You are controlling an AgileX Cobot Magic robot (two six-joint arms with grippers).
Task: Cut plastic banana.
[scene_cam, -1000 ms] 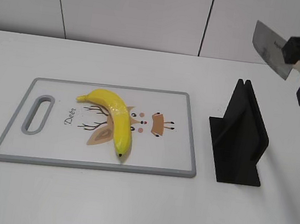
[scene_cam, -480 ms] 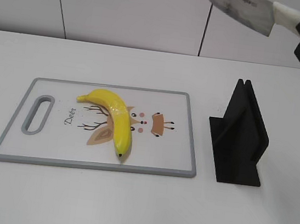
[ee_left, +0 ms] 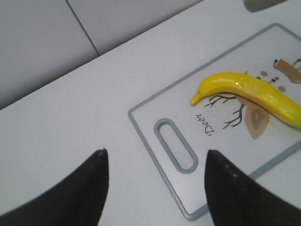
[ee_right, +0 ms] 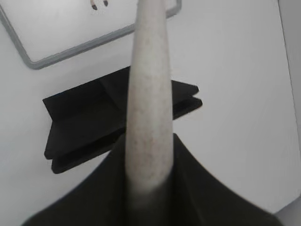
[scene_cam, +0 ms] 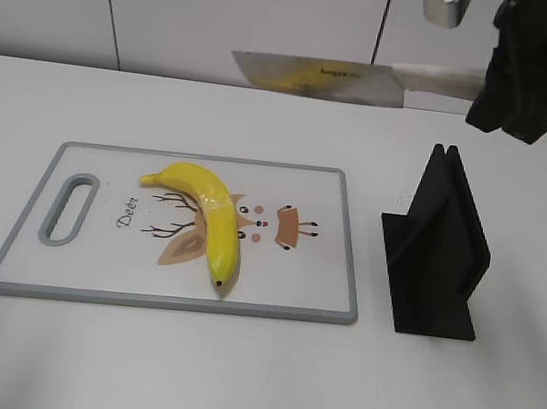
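Observation:
The plastic banana (scene_cam: 206,216) is glossy yellow and lies curved on the cutting board (scene_cam: 339,243), dark tip toward the front edge. It also shows in the left wrist view (ee_left: 254,94). My right gripper (scene_cam: 515,90) is shut on the white handle of a cleaver knife (scene_cam: 320,78). The blade hangs level in the air, behind and above the board's far right part. The handle (ee_right: 148,94) fills the right wrist view between the jaws. My left gripper (ee_left: 155,188) is open and empty, above the table near the board's handle slot (ee_left: 176,150); it is out of the exterior view.
A black knife stand (scene_cam: 439,252) sits on the white table right of the board, also in the right wrist view (ee_right: 89,122). A grey wall runs behind the table.
My right gripper has swung the knife from the far right leftward. The blade now lies level and reaches over toward the board. The banana and the board have not moved.

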